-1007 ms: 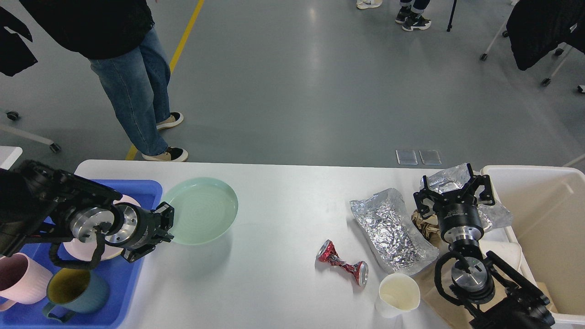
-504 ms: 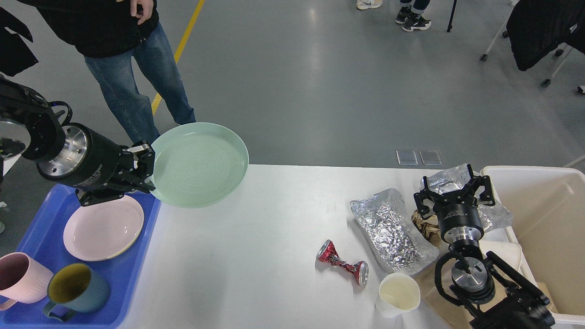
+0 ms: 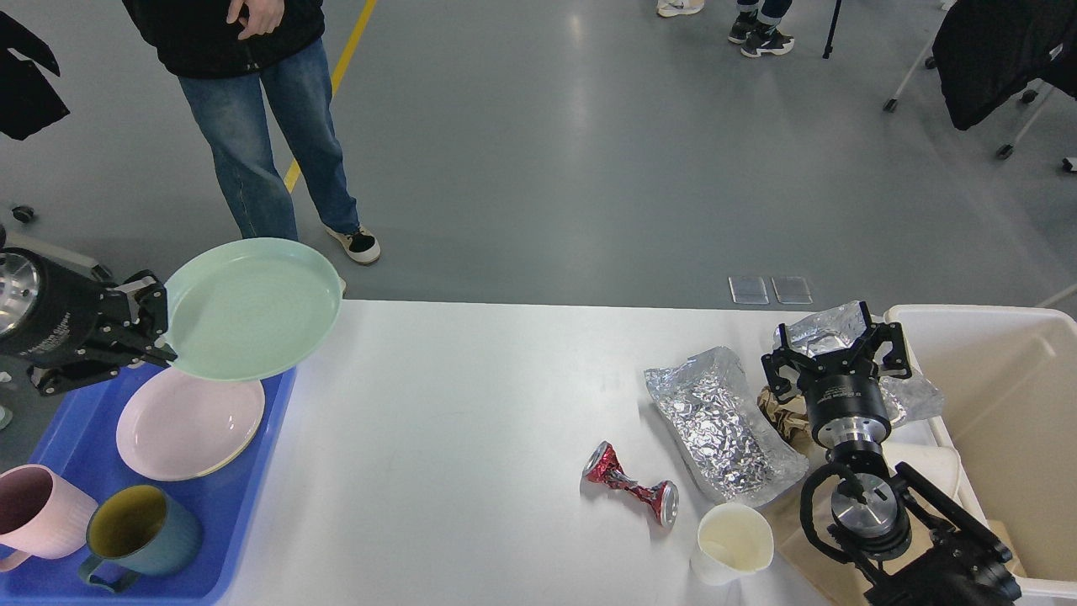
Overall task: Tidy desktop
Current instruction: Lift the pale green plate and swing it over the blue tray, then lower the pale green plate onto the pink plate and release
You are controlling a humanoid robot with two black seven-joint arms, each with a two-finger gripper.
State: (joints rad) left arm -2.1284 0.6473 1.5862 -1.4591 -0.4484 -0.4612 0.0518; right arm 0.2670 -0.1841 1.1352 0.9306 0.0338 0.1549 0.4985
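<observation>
The white desktop [image 3: 471,404] fills the lower middle of the head view. My left gripper [image 3: 156,324] is shut on the left rim of a pale green plate [image 3: 252,307] and holds it in the air above the blue tray [image 3: 244,505], over a pink plate [image 3: 189,425]. On the desktop lie a crushed red can [image 3: 633,488], a foil sheet [image 3: 724,425], a white paper cup [image 3: 734,543], crumpled brown paper [image 3: 782,417] and a second foil piece [image 3: 829,332]. My right gripper [image 3: 837,349] is open over the second foil piece.
The tray also holds a pink mug [image 3: 38,513] and a teal mug [image 3: 139,530]. A cream bin [image 3: 1010,421] stands at the right edge. A person in jeans [image 3: 269,126] stands beyond the table's far left corner.
My left gripper has lifted the green plate off the desktop and carried it left, over the blue tray. The person has shifted. My right arm has not moved.
</observation>
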